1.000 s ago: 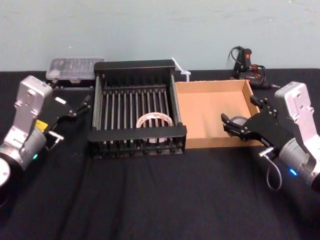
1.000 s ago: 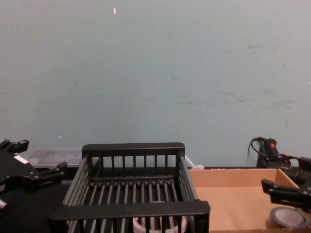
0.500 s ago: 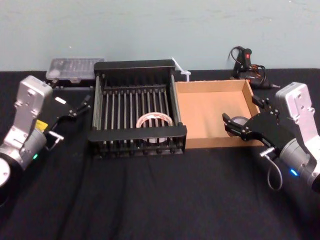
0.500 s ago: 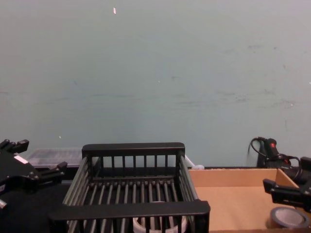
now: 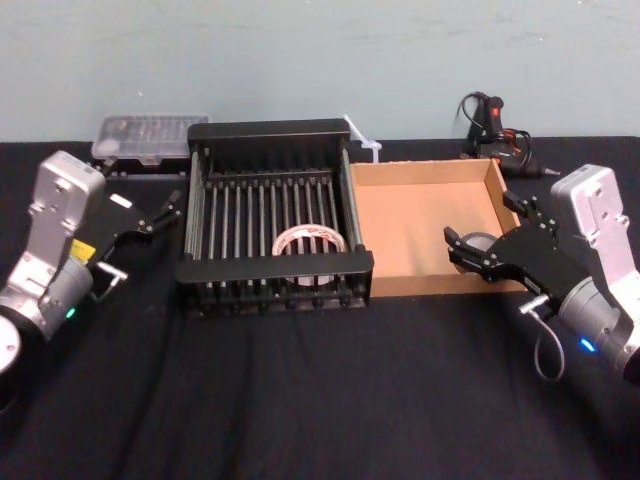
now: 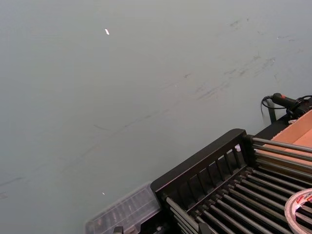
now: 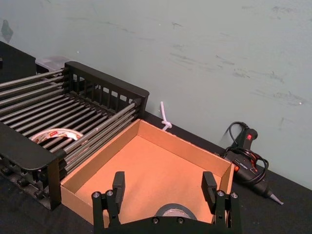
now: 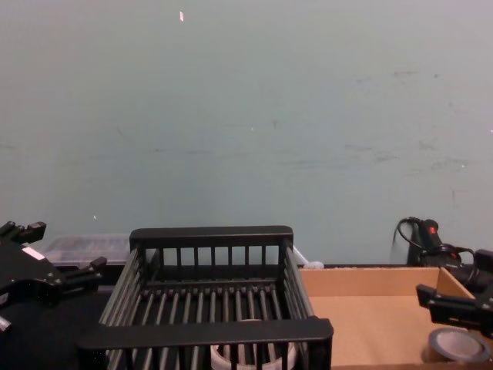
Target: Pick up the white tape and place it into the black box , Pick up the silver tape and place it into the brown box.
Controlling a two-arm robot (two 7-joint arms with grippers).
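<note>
The white tape (image 5: 308, 241) lies flat on the bars inside the black box (image 5: 270, 131), near its front wall; it also shows in the chest view (image 8: 250, 354). The silver tape (image 5: 478, 243) rests on the floor of the brown box (image 5: 415, 172), at its front right corner. My right gripper (image 5: 485, 226) hovers over that corner, open, its fingers (image 7: 118, 183) well above the silver tape (image 7: 175, 211), not touching it. My left gripper (image 5: 160, 214) stands open to the left of the black box, holding nothing.
A clear plastic case (image 5: 150, 133) sits beside the black box at the back left. A glue gun (image 5: 490, 120) with its cord lies behind the brown box at the back right. A small white piece (image 5: 362, 141) pokes up between the boxes. Black cloth covers the table's front.
</note>
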